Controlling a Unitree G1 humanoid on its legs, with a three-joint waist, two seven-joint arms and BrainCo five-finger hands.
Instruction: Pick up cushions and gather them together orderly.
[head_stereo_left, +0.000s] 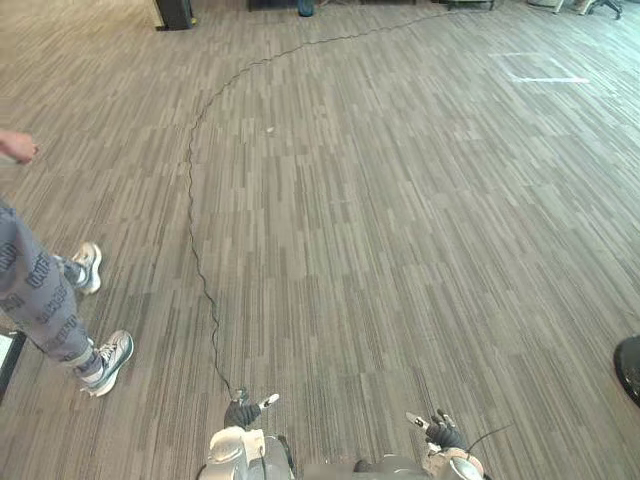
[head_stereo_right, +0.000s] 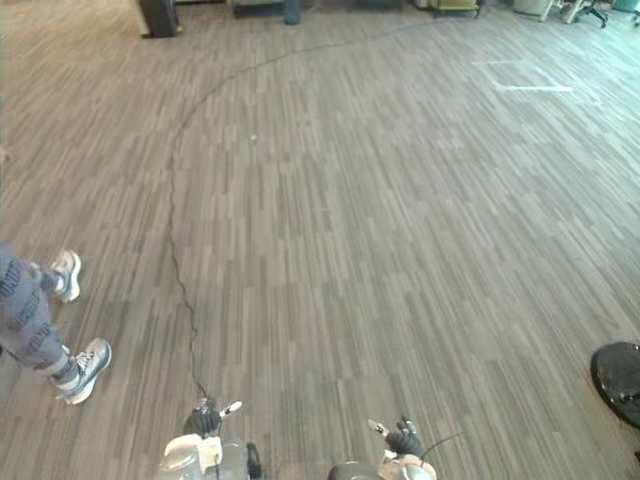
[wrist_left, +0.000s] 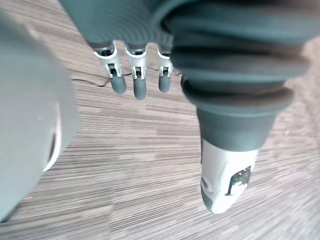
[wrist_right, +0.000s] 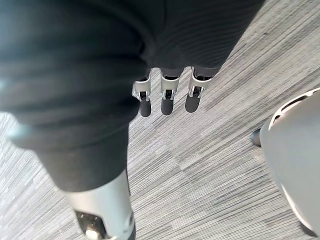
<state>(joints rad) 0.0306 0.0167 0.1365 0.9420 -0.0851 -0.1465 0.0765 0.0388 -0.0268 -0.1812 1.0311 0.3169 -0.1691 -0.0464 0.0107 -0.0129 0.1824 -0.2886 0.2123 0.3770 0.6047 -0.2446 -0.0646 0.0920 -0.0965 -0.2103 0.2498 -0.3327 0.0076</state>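
Observation:
My left hand (head_stereo_left: 243, 412) hangs low at the bottom of the eye views, over bare grey striped carpet. In its wrist view the fingers (wrist_left: 133, 80) hang straight and relaxed with nothing in them. My right hand (head_stereo_left: 440, 432) hangs beside it, a little to the right. Its fingers (wrist_right: 167, 100) are also straight and empty above the carpet. A dark round thing (head_stereo_left: 630, 365) lies on the floor at the right edge, cut off by the view; I cannot tell what it is.
A person stands at the left, with patterned grey trousers (head_stereo_left: 35, 300), pale sneakers (head_stereo_left: 108, 360) and one hand (head_stereo_left: 15, 147) showing. A dark furniture base (head_stereo_left: 175, 12) stands at the far back. White tape marks (head_stereo_left: 540, 68) lie at the far right.

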